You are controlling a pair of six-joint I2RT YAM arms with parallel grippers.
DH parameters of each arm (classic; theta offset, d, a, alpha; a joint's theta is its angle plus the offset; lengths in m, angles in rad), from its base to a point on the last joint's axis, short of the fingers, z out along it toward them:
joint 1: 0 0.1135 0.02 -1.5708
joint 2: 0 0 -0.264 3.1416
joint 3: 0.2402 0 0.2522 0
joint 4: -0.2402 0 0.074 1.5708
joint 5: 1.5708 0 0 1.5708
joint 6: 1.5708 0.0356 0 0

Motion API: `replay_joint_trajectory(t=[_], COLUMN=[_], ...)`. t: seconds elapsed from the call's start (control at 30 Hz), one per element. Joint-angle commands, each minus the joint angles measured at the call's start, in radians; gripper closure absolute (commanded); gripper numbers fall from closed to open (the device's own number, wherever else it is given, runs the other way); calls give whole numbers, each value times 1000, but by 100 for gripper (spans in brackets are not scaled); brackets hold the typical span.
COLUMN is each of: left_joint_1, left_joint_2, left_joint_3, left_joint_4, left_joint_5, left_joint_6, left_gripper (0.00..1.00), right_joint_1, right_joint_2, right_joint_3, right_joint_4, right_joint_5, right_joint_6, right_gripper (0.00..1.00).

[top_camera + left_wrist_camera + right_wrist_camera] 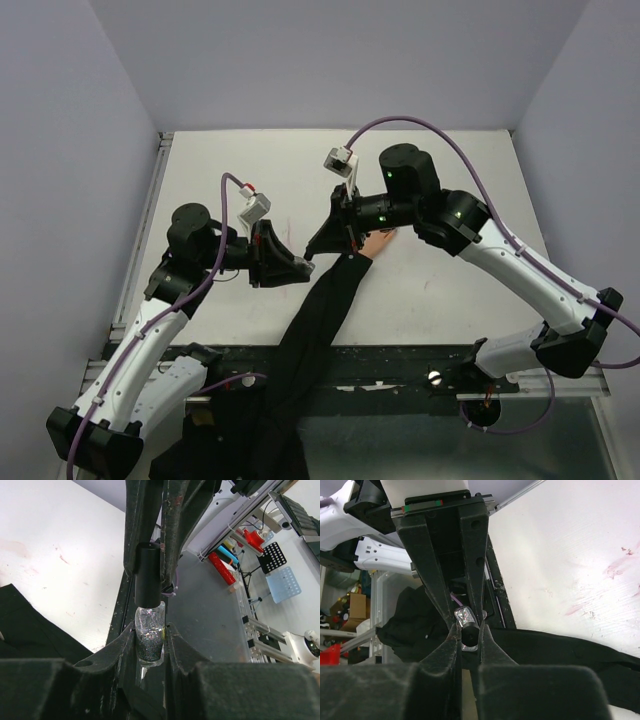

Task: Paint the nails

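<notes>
left fingers (118,648) pinch bottle (150,636) glass, right fingers (443,653) are closed, empty; bottle axis runs toward fake hand (378,241), just beside right fingers. Right arm nearer.

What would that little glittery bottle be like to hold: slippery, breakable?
The bottle looks like clear glass, so probably smooth, slippery and breakable if dropped. Narrow and tall with its black cap, it may tip easily when nudged. The left fingers pinch it by the sides, so it seems light.
</notes>
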Motion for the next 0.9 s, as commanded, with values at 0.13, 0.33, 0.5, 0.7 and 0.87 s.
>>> replay_joint_trajectory(t=[0.13, 0.33, 0.5, 0.7, 0.87], left_joint_1=[4, 4, 5, 0, -39], left_joint_2=[-21, -41, -45, -59, -67], left_joint_3=[46, 50, 63, 64, 57], left_joint_4=[-29, -59, -119, -164, -174], left_joint_5=[-51, -198, -375, -615, -825], left_joint_6=[64, 119, 192, 278, 329], left_gripper=[100, 100, 100, 100, 100], right_joint_1=[0, 1, 0, 1, 1], right_joint_2=[20, 55, 103, 187, 265], right_joint_3=[-23, -36, -47, -82, -115], right_joint_4=[40, 59, 97, 139, 206], right_joint_5=[-66, 4, 81, 180, 226], right_joint_6=[45, 135, 245, 388, 534], right_gripper=[99, 99, 99, 99, 99])
